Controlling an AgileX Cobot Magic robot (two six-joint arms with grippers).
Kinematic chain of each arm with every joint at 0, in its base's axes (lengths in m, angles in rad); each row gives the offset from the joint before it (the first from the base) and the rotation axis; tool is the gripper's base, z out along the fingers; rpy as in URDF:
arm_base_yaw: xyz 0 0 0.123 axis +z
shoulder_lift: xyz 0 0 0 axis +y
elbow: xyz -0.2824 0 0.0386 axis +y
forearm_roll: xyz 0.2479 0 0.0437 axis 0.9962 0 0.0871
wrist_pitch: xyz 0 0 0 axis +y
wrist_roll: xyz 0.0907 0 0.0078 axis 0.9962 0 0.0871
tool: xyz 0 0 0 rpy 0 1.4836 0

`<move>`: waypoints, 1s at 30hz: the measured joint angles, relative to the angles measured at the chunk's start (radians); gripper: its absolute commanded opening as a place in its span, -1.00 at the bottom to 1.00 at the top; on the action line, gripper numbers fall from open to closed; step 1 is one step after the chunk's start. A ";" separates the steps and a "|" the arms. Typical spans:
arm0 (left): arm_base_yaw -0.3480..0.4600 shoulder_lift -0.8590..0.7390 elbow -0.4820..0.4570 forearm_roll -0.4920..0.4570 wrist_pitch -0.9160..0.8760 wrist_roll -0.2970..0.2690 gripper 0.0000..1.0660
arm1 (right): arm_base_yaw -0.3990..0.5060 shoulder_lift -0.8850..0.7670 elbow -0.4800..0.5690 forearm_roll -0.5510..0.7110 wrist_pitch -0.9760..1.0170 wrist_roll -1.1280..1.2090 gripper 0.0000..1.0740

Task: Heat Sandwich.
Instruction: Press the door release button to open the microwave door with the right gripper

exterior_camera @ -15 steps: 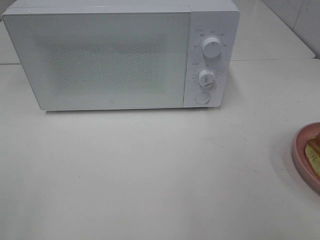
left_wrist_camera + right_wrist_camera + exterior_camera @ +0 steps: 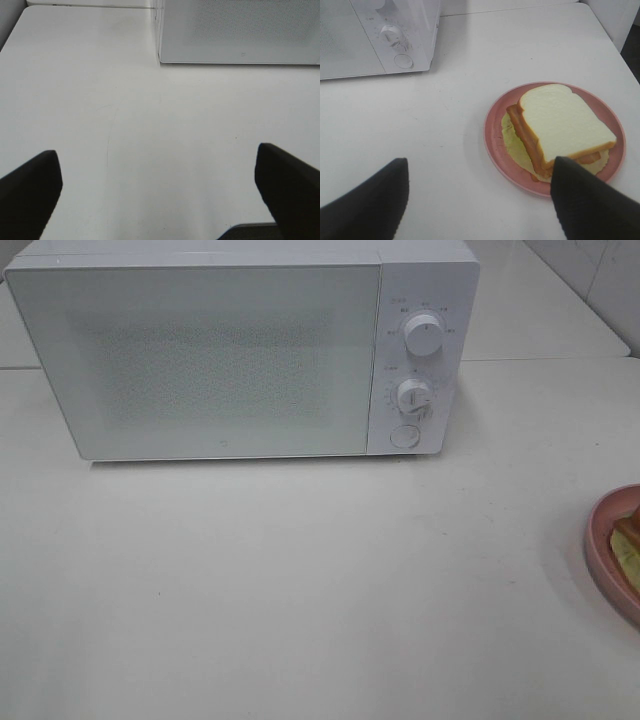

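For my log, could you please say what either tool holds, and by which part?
Nothing is held: left tool and right tool stand open and empty.

Well right of the microwave [image 2: 220, 355], the exterior view's edge cuts off the pink plate [image 2: 598, 540] and sandwich [image 2: 630, 550]; the microwave's dial labels [image 2: 425, 308] are too small to read.
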 measured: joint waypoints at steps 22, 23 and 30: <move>0.000 0.000 0.000 0.000 0.000 0.000 0.88 | 0.000 0.204 -0.038 -0.003 -0.216 0.000 0.44; 0.000 0.000 0.000 0.000 0.000 0.000 0.88 | 0.000 0.221 -0.038 -0.003 -0.229 0.000 0.44; 0.000 0.000 0.000 0.000 0.000 0.000 0.88 | 0.000 0.374 -0.038 -0.003 -0.368 0.000 0.42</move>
